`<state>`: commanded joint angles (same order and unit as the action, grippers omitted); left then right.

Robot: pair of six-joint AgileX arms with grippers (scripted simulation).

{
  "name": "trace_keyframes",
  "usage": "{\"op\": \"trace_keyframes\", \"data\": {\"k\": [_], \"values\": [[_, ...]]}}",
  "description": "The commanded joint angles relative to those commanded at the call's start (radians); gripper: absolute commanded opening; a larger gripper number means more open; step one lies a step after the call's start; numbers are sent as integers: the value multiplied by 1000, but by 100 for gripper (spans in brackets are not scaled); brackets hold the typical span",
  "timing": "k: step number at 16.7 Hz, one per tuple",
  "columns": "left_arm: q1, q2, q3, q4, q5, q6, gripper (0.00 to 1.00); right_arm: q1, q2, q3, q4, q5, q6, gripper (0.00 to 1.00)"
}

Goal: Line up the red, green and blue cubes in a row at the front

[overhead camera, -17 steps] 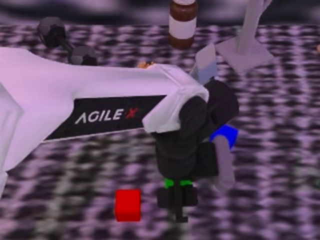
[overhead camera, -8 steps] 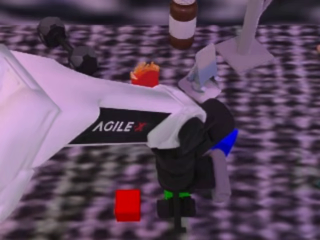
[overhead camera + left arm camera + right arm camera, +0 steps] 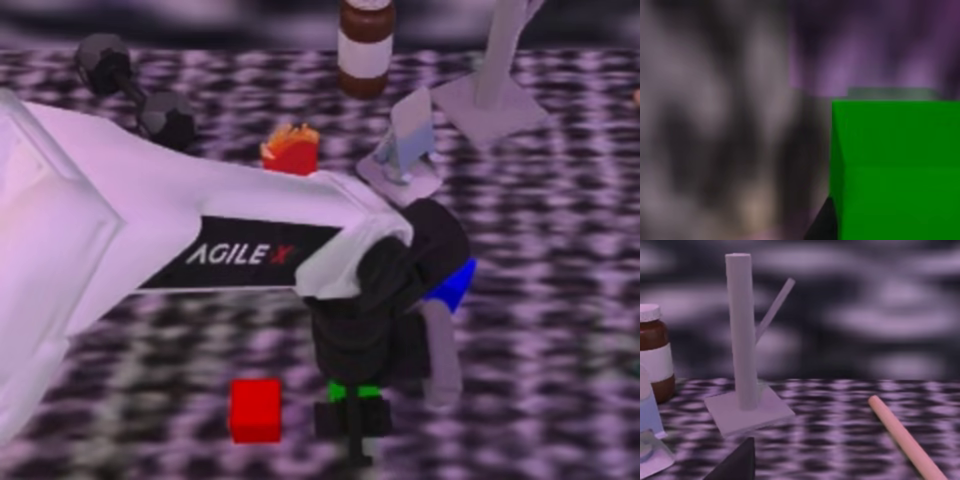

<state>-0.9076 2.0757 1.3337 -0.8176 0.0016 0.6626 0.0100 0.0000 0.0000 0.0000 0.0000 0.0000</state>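
While the left arm reaches across the table from the left side, its gripper (image 3: 352,418) sits low at the near edge, right over the green cube (image 3: 353,391), of which only a thin strip shows between the wrist housing and the dark fingers. The left wrist view is filled on one side by a broad green face (image 3: 895,170) very close to the lens, with a dark fingertip (image 3: 824,225) touching its lower corner, so I judge the cube to sit between the fingers; whether they are clenched on it or already slack, I cannot tell.

The red cube (image 3: 255,409) rests on the table just to the left of the gripper, at about the same near depth and apart from it. The blue cube (image 3: 450,284) lies farther back and to the right, half hidden by the wrist. So the green cube stands right of the red one in the near row, and the slot on its right side waits for blue.

The left forearm slopes down from the far left, wrist bent so the fingers point down and toward the near edge. The right arm is parked out of the top view; its gripper's state cannot be told.
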Motion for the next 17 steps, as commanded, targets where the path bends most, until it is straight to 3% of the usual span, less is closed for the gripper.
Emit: {"op": "trace_keyframes", "data": {"k": [4, 5, 14, 17], "values": [[0, 0, 0, 0, 0, 0, 98, 0, 0, 0, 0, 0, 0, 100], [0, 0, 0, 0, 0, 0, 100, 0, 0, 0, 0, 0, 0, 100], [2, -2, 3, -4, 0, 0, 100, 0, 0, 0, 0, 0, 0, 100], [8, -27, 47, -73, 0, -2, 100, 0, 0, 0, 0, 0, 0, 100]]}}
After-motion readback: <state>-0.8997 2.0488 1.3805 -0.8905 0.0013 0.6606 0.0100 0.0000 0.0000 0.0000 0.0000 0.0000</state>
